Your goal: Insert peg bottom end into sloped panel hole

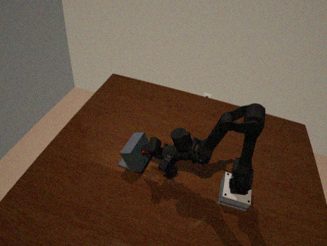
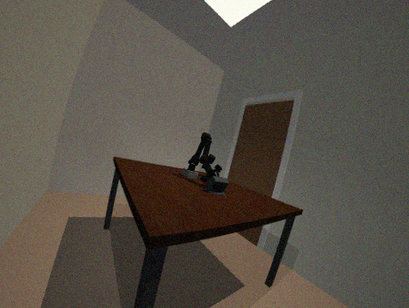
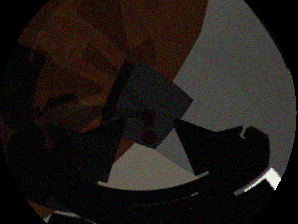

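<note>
The sloped panel (image 1: 132, 159) (image 2: 219, 184) (image 3: 152, 90) is a blue-grey block on a thin base plate. The red peg (image 1: 144, 152) (image 3: 149, 136) is at the panel's face, with a short part showing outside it. Its lower end is hidden, and how deep it sits in the hole cannot be told. My gripper (image 3: 150, 120) is open, with its fingertips apart on either side of the peg, close to the panel's face. The peg shows between the fingers with a gap on each side. The hole's rim is too dark to make out.
The arm reaches across the brown wooden table (image 1: 89, 117) (image 2: 178, 205) from its light base (image 1: 227, 200). The arm's dark shadow falls on the table beside the panel.
</note>
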You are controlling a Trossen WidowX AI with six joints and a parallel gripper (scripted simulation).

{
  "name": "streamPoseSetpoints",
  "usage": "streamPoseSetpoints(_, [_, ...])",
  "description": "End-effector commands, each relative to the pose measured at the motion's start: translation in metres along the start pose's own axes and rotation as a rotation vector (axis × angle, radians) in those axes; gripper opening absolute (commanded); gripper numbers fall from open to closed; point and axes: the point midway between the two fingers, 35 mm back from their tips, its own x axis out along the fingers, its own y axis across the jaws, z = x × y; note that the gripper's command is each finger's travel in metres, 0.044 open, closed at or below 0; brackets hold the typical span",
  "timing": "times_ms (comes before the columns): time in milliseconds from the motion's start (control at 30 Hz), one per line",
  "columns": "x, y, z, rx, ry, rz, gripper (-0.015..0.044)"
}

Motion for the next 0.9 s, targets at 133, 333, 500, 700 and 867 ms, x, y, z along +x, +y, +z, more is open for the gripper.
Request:
streamPoseSetpoints(133, [-0.005, -0.002, -0.001, 0.0, 0.0, 0.001, 0.044])
streamPoseSetpoints(333, [-0.009, -0.003, -0.001, 0.0, 0.0, 0.001, 0.044])
streamPoseSetpoints(500, [-0.013, -0.004, -0.002, 0.0, -0.001, 0.002, 0.044])
streamPoseSetpoints(700, [-0.017, -0.005, -0.002, 0.0, -0.001, 0.003, 0.044])
streamPoseSetpoints(867, [-0.021, -0.006, -0.003, 0.0, -0.001, 0.003, 0.044])
